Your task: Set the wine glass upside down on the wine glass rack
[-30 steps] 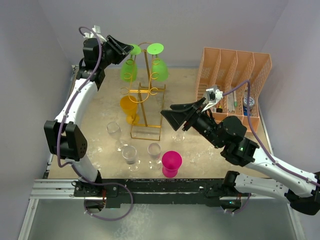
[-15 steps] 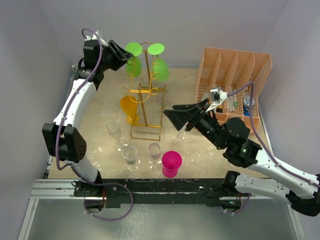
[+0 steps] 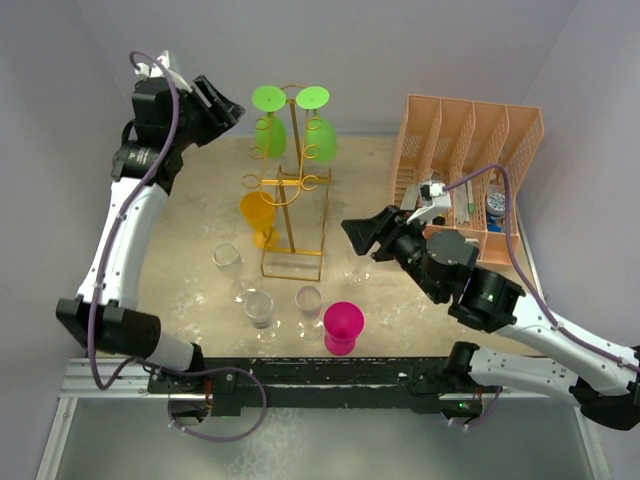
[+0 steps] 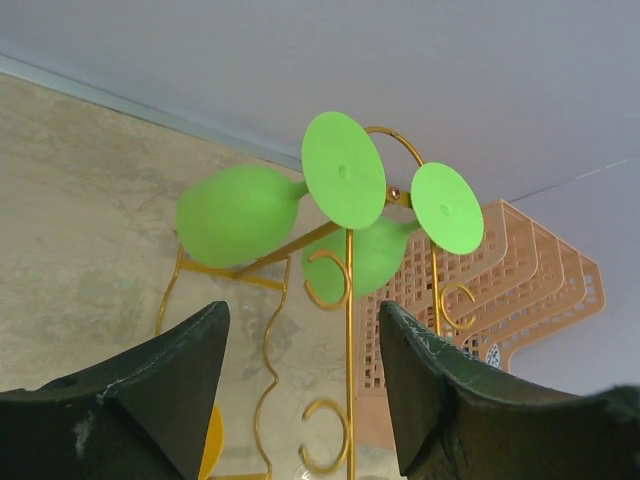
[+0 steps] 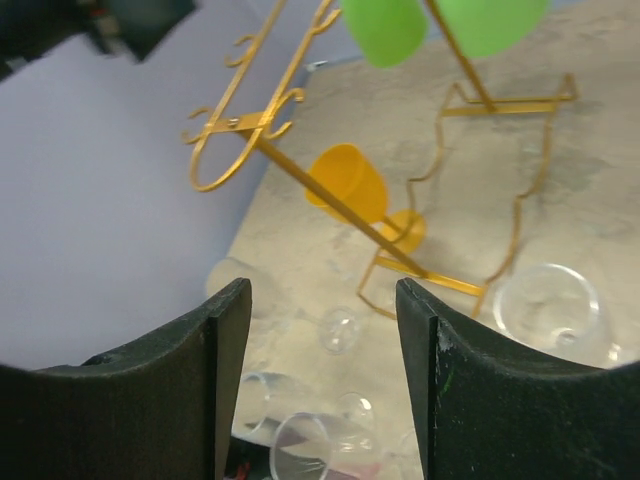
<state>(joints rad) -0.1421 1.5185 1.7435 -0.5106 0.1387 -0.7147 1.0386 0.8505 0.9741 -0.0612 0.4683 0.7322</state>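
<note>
As left gripper (image 3: 218,106) backs off, open and empty, green glass (image 3: 265,132) hangs inverted on rack (image 3: 292,190); right gripper (image 3: 354,232) open, empty.

One tall gold-yellow wire wine glass rack (image 3: 285,183). Wine glasses, eight in all: two bright green opaque wine glasses (image 3: 264,137) (image 3: 320,140), one amber-yellow opaque wine glass (image 3: 258,212), one magenta opaque wine glass (image 3: 343,322), and four clear wine glasses (image 3: 228,257) (image 3: 259,305) (image 3: 309,298) (image 3: 357,272) — the fourth only partly in view. One peach plastic mesh organizer (image 3: 470,130) — four slots, contents too small to count.
</note>
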